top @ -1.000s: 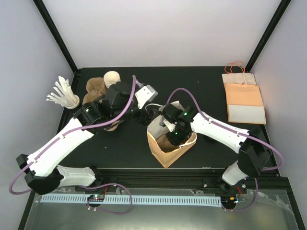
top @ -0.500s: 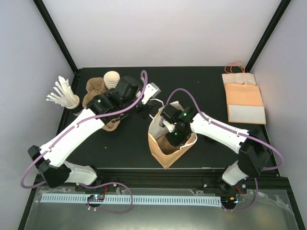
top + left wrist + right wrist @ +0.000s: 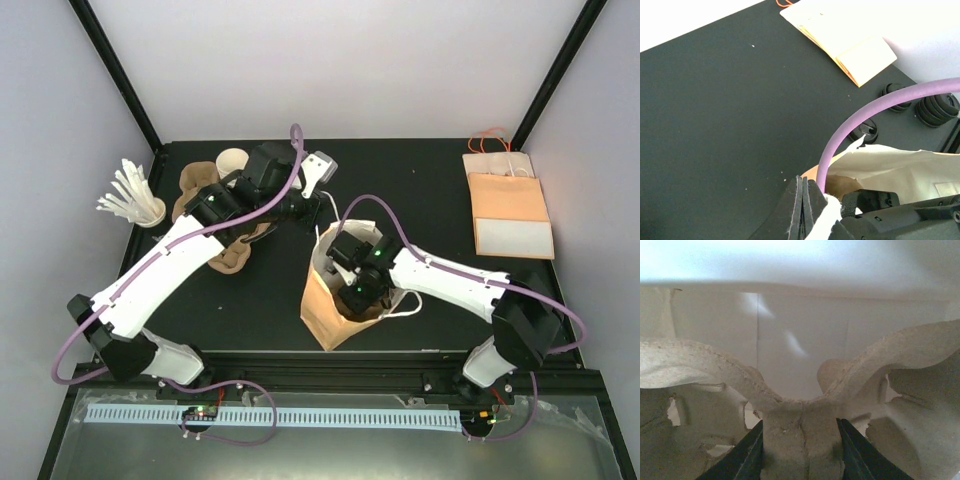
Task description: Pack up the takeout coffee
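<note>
The takeout coffee is hidden in every view. A brown paper bag (image 3: 318, 312) with a white lining stands open at the table's middle. My left gripper (image 3: 318, 222) is shut on the bag's white handle; the left wrist view shows its fingers (image 3: 796, 210) pressed flat together beside white paper of the bag (image 3: 890, 165). My right gripper (image 3: 352, 298) reaches down inside the bag. Its wrist view shows the jaws (image 3: 801, 452) shut on the centre post of a moulded pulp cup carrier (image 3: 715, 365), against the bag's white inner wall.
At the back left stand a white cup of white stirrers (image 3: 135, 200), a stack of lidless white cups (image 3: 232, 160) and spare pulp carriers (image 3: 205, 190). Flat folded bags (image 3: 510, 210) lie at the back right. My left arm crosses above the carriers.
My left gripper shut on the bag's handle and moved toward the back. The bag has shifted a little to the left. The right gripper stayed inside, holding the carrier.
</note>
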You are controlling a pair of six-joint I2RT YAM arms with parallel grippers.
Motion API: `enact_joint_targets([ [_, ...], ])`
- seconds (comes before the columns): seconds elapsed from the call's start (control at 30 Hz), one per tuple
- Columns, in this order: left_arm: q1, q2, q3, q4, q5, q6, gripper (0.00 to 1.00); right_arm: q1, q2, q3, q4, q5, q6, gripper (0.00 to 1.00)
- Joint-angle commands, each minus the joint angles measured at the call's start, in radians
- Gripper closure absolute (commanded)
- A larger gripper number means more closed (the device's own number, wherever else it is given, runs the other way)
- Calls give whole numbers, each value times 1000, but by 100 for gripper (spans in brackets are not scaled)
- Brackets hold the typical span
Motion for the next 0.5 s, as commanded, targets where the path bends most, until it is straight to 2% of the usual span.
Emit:
enact_joint_targets([
  [0.0, 8, -1, 30, 57, 13, -36, 99, 22, 37, -34, 38, 30, 31, 67],
  [0.47, 53, -40, -13, 77, 0, -26, 98, 78, 112, -114, 164, 35, 77, 66],
])
